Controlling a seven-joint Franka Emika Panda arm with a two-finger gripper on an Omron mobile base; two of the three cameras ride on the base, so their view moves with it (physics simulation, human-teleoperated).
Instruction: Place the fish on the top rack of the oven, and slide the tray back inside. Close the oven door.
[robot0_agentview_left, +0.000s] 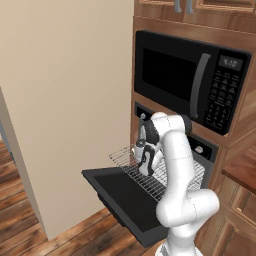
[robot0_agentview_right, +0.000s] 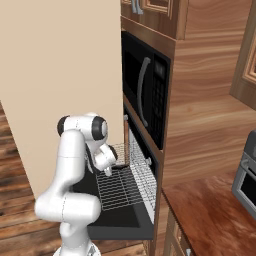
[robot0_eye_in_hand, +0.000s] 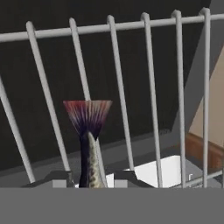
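Tool (robot0_eye_in_hand: 90, 181) low over rack (robot0_eye_in_hand: 131, 65) — fish (robot0_eye_in_hand: 89, 131) between fingers

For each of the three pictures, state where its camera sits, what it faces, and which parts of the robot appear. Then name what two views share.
Left base view: behind the arm, left; faces the oven, microwave; arm lower right.
Right base view: behind, right; faces the oven door; arm lower left.
Hand view: on the hand, looking along the gripper at the fish on the top rack.
Both base views share the rack.
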